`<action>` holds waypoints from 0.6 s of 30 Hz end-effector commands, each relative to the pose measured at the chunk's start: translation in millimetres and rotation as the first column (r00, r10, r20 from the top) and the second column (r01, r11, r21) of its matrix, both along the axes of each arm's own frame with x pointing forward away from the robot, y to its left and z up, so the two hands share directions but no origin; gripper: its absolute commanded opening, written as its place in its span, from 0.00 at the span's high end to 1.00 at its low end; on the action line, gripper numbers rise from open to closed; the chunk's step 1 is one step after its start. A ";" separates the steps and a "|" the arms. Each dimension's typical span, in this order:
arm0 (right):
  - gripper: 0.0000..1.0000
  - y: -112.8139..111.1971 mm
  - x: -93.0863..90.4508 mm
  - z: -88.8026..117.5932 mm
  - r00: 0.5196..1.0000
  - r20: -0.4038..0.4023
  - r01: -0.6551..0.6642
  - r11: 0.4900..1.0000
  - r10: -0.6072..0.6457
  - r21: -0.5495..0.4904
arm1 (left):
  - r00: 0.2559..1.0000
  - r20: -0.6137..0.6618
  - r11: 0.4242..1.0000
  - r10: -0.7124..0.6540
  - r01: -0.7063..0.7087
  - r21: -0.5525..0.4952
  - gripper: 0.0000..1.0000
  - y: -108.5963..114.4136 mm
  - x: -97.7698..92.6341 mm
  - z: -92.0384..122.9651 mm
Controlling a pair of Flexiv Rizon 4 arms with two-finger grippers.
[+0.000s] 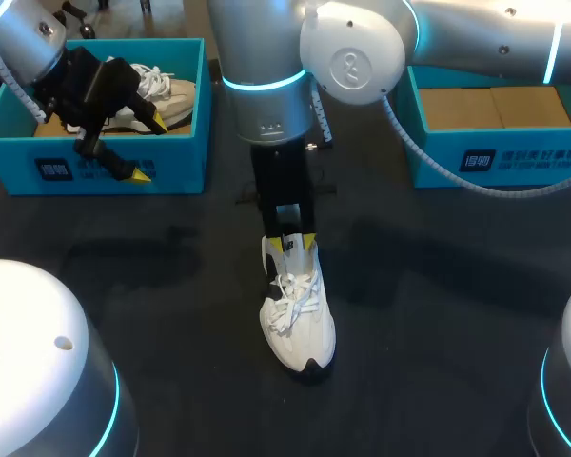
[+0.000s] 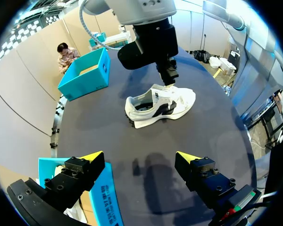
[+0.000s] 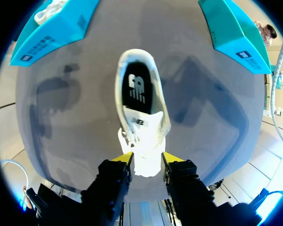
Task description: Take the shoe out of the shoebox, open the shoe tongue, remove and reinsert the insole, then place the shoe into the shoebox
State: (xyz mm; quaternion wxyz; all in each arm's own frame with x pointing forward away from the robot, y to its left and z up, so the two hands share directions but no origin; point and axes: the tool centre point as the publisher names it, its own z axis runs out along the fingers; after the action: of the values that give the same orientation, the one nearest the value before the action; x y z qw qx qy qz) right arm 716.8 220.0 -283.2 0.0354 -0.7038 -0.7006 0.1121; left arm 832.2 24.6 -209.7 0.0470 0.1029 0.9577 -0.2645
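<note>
The white lace-up trainer is out of its box, standing on its sole in the middle of the black table, toe toward the near edge. Its padded white tongue is pinched between the yellow tips of the right gripper, which is clenched on it from both sides, with the arm planted straight above the shoe. Ahead of the fingers the mouth of the shoe is seen open, and the black insole lies flat inside, not yet lifted.

The tongue-opening step is judged to be in hand. Next, the tongue would need to be drawn up and toward the toe. It should be drawn gently, so that the light shoe is not dragged or tipped, and then the insole's heel edge must be reached.

The left gripper is released, with nothing between its fingers. It hangs over the open teal cardboard shoebox at the left rear, where a second white trainer lies. Another teal shoebox is set at the right rear, well apart from the shoe.
</note>
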 end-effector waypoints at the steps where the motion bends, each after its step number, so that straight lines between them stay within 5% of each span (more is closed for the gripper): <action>1: 0.76 2.7 3.4 -7.1 1.000 0.003 -0.003 1.000 0.003 0.002 | 1.000 -0.002 1.000 -0.002 0.002 0.002 0.00 0.0 1.3 -0.1; 18: 0.83 -8.3 23.5 -47.1 0.999 -0.030 0.028 0.999 -0.027 0.039 | 1.000 -0.002 1.000 -0.002 0.002 0.002 0.00 0.0 1.3 -0.1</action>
State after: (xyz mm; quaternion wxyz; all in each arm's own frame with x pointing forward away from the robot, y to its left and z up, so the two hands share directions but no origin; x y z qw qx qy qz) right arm 738.5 214.8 -324.0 0.0536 -0.7112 -0.6922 0.1099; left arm 832.2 24.6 -209.7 0.0470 0.1029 0.9577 -0.2645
